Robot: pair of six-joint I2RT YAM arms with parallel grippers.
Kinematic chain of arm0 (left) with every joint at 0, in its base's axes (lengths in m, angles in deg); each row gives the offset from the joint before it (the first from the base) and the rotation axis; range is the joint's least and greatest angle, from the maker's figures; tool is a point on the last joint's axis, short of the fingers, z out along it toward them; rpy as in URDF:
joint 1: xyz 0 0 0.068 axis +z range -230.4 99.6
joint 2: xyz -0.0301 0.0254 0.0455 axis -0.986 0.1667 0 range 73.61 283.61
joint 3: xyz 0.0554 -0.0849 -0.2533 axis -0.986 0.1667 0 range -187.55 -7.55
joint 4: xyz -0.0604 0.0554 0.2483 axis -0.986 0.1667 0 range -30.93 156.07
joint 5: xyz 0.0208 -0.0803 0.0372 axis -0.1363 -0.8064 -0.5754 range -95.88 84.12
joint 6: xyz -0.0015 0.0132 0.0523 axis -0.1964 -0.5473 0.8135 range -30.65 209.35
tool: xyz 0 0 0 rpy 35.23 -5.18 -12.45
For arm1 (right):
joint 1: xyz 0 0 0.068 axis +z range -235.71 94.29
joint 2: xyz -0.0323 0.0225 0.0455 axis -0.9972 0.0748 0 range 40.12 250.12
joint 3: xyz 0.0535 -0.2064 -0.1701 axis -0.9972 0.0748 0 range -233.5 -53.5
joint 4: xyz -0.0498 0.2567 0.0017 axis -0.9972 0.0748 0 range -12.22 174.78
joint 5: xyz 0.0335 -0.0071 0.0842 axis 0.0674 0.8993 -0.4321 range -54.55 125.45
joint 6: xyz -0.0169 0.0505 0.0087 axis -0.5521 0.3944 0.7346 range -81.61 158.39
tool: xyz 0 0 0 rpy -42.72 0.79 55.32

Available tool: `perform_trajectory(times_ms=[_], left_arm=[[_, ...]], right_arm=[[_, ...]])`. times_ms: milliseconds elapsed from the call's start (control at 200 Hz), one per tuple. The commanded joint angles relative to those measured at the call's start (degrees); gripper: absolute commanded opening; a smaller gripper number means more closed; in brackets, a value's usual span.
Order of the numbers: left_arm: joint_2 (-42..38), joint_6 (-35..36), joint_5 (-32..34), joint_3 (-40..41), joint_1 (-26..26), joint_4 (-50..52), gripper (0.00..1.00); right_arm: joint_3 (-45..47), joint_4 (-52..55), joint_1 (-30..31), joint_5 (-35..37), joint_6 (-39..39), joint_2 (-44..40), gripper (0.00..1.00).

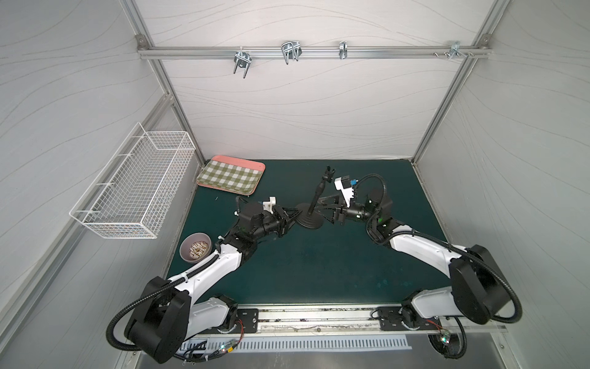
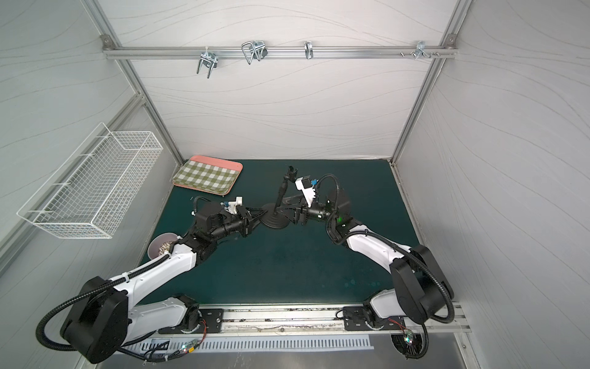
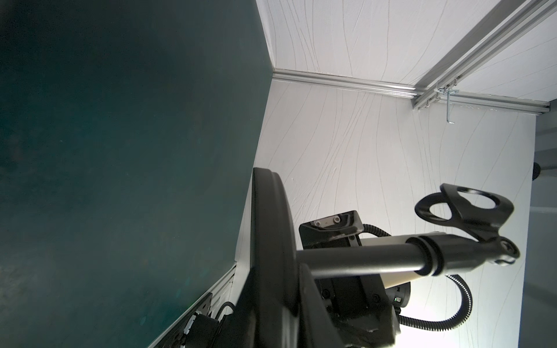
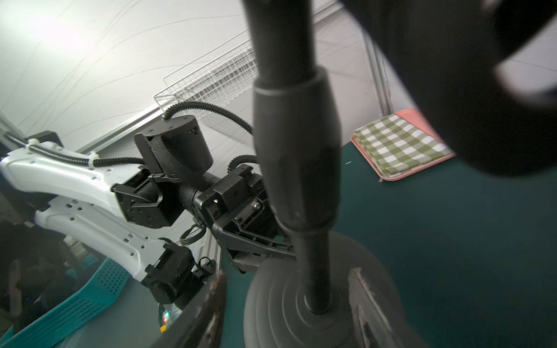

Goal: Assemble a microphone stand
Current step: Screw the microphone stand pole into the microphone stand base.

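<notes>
While cloth [image 1: 230,175] covers the tray [image 1: 243,160], the bowl [image 1: 184,254] holds speckled bits [image 1: 198,249].

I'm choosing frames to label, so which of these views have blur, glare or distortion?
Both top views: evenly lit and sharp, though the wide-angle lens splays the frame posts and the black stand barely stands out from the dark mat. Left wrist view: glare whitens the wall; the clip is crisp. Right wrist view: the clip is a large out-of-focus smear, with glare on the wall.
</notes>
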Motion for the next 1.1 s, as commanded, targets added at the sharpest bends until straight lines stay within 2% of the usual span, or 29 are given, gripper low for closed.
perform_trajectory(times_ms=[0,150,365,465,550,700,825,885,1000,1055,1091], left_arm=[[-2.38,-0.20,-0.56,-2.05,0.34,-6.89,0.00],[-2.27,-0.36,-0.73,-2.10,0.34,-6.85,0.00],[-2.35,-0.31,-0.61,-1.92,0.31,-6.88,0.00],[-2.34,-0.35,-0.38,-1.92,0.41,-6.91,0.00],[-2.26,-0.34,-0.35,-2.01,0.34,-6.92,0.00],[-2.09,-0.34,-0.39,-1.92,0.43,-6.94,0.00],[-1.77,-0.47,-0.41,-2.02,0.58,-7.23,0.00],[-1.68,-0.52,-0.42,-2.01,0.53,-7.41,0.00],[-1.73,-0.19,-0.56,-1.94,0.61,-7.05,0.00],[-1.85,0.00,-0.50,-1.79,0.60,-6.64,0.00],[-1.89,0.06,-0.49,-1.62,0.69,-6.64,0.00]], right_arm=[[-1.93,-4.62,-0.03,-5.52,-1.01,2.62,0.63],[-3.79,-6.91,0.27,-5.66,-0.96,6.14,0.56],[-4.35,-10.71,1.70,-2.24,1.05,7.95,0.31],[-1.18,-8.97,3.95,6.72,-0.73,5.11,0.19],[1.92,-5.05,7.41,18.55,-3.04,0.96,0.15],[3.32,5.46,17.01,42.00,-6.51,-6.45,0.15],[-0.01,16.42,23.94,62.10,-0.17,-8.16,0.15],[-1.67,18.80,25.89,65.57,1.88,-7.37,0.16],[-3.09,16.66,28.76,68.45,0.82,-4.90,0.21],[-3.71,17.69,28.81,68.54,0.77,-4.49,0.33],[-3.97,18.76,28.80,68.63,0.28,-4.66,0.45]])
